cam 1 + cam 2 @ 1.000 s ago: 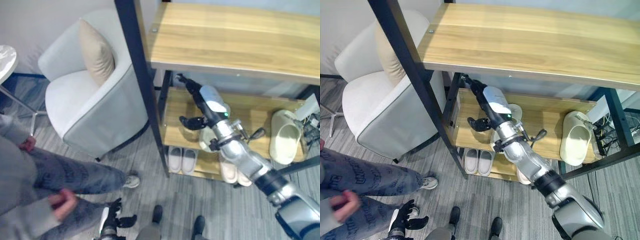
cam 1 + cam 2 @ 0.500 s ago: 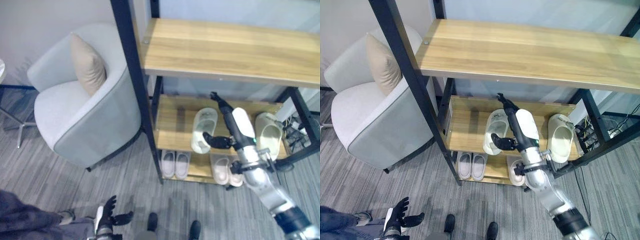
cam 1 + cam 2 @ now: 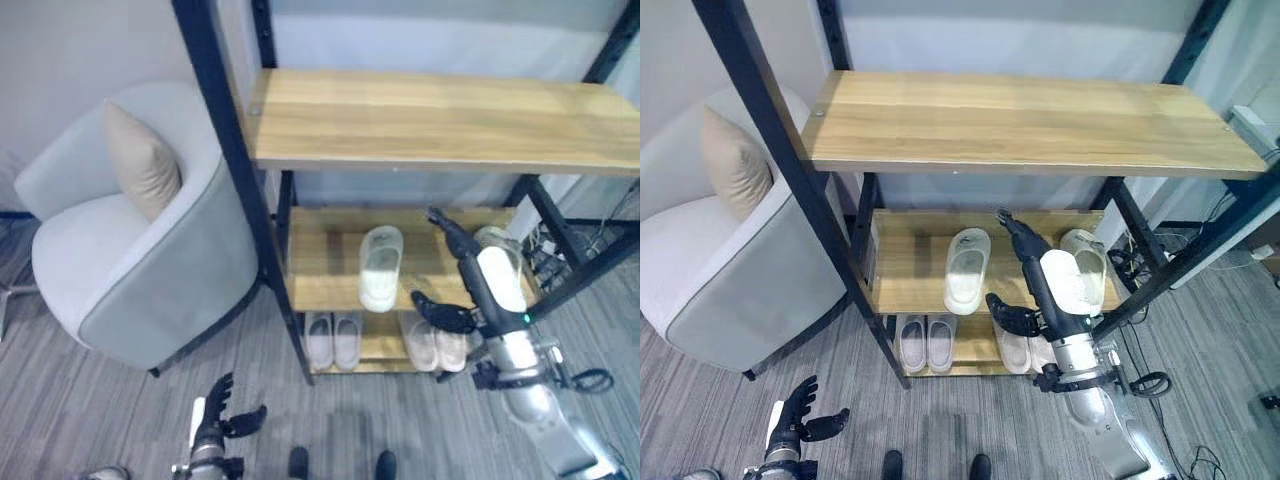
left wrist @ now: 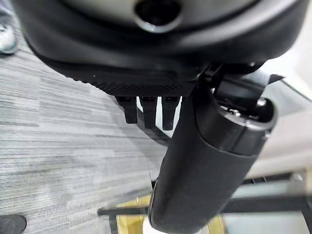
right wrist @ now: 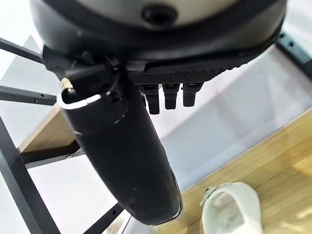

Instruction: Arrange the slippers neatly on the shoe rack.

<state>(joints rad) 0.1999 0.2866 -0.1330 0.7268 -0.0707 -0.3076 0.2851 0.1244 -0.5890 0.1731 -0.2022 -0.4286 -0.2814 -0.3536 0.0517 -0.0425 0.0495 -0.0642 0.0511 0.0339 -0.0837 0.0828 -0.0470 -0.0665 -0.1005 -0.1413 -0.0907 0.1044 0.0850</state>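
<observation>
The shoe rack (image 3: 440, 120) has a wooden top and a middle shelf (image 3: 320, 255). One white slipper (image 3: 380, 265) lies lengthwise on the middle shelf. A second white slipper (image 3: 1090, 252) lies to its right, partly behind my right hand (image 3: 1025, 247). That hand is open, its fingers straight and its thumb out, held in front of the shelf between the two slippers and touching neither. The right wrist view shows the heel of a white slipper (image 5: 231, 212) past the straight fingers. My left hand (image 3: 215, 425) hangs open low over the floor.
The bottom shelf holds a small white pair (image 3: 333, 340) and a beige pair (image 3: 435, 345). A grey armchair (image 3: 130, 260) with a beige cushion (image 3: 140, 165) stands left of the rack's black post (image 3: 215, 150). Cables lie at the right end (image 3: 1150, 385).
The camera has swung right. My right hand has moved away from the slipper on the middle shelf and drawn back to its right. The person at the left is out of view but for a shoe.
</observation>
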